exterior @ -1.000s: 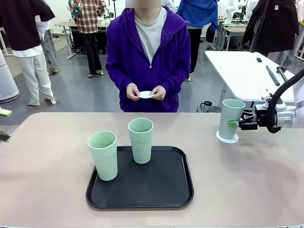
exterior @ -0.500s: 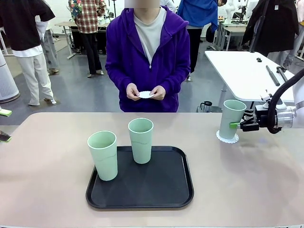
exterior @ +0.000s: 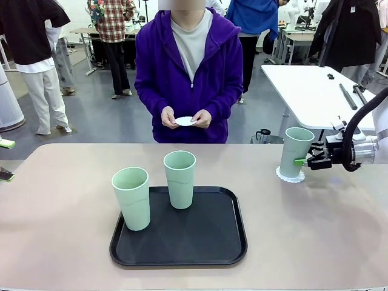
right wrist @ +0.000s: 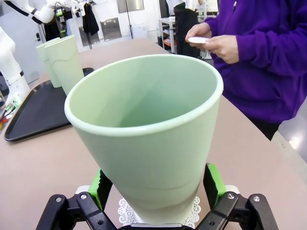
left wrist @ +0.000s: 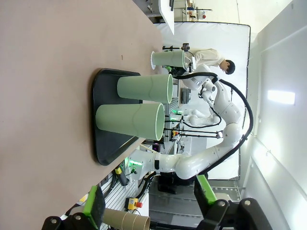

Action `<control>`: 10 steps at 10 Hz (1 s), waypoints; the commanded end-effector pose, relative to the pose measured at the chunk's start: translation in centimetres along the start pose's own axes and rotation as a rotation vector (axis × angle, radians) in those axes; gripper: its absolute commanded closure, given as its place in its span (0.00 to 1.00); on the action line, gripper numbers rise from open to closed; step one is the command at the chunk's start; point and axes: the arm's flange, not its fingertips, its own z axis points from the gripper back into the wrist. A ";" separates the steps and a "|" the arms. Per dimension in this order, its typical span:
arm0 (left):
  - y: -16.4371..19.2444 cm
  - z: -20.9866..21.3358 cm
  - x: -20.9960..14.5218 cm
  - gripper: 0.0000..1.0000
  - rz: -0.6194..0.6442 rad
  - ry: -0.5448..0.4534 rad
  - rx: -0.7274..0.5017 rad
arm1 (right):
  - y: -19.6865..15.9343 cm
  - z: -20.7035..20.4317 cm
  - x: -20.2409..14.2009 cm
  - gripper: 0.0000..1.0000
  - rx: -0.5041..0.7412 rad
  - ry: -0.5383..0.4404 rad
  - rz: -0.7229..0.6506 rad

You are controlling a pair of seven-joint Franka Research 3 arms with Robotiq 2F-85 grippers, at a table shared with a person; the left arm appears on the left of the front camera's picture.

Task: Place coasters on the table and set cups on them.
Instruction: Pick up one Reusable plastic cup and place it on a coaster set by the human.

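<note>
Tall pale mint-green plastic tumbler [exterior: 297,148] stood upright on a white lacy round coaster [exterior: 290,176], right side of the beige counter [exterior: 60,206]; right pincer [exterior: 301,160] released, straddling it, seemingly to leave it seated; left pincer [left wrist: 149,203] spread, empty.

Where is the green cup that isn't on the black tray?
In the front view the cup stands on a lacy white coaster at the table's right side, away from the tray, between the right gripper's open jaws.
</note>
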 end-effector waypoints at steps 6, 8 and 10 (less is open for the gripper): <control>-0.1 0.2 -0.1 0.00 -0.007 -0.002 -0.012 | 0.7 0.9 0.3 0.00 0.012 0.102 -0.054; -0.1 0.2 -0.1 0.00 -0.007 -0.002 -0.012 | 1.1 1.5 0.1 0.00 0.006 0.122 -0.058; -0.1 0.2 -0.1 0.00 -0.007 -0.002 -0.012 | 1.6 2.3 -0.1 0.00 -0.006 0.134 -0.063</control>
